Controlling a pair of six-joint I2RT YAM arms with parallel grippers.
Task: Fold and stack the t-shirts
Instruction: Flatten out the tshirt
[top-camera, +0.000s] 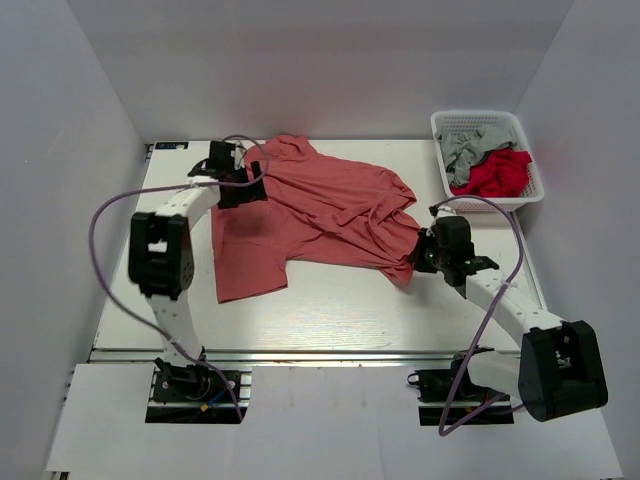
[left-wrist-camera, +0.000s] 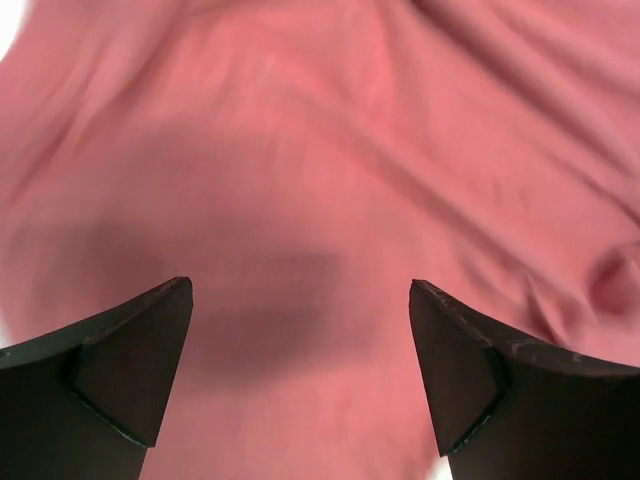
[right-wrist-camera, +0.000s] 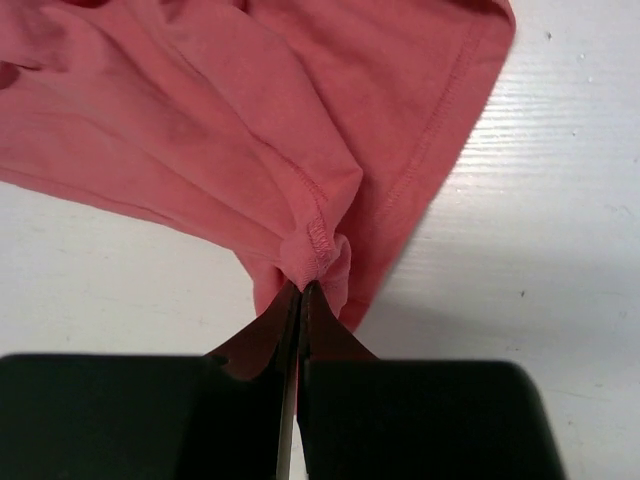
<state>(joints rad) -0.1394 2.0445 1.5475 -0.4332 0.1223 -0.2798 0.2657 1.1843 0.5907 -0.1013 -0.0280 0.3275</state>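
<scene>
Two arms rise from the bottom edge of the top view, one at lower left, one at lower right. Right of centre, the right gripper (top-camera: 425, 252) is clamped tight on a bunched hem corner of the one salmon-red t-shirt (top-camera: 320, 210); the wrist view shows both fingers (right-wrist-camera: 262, 340) pressed together with a knot of stitched hem squeezed at their tips. The shirt lies rumpled and spread across the middle of the white table (top-camera: 340, 310), reaching up to the left. There the left gripper (top-camera: 235, 180) hovers over the cloth, jaws spread wide and holding nothing. At the upper right stands one white basket (top-camera: 440, 150) holding two crumpled pieces: a grey garment (top-camera: 470, 145) and a red garment (top-camera: 495, 172).
</scene>
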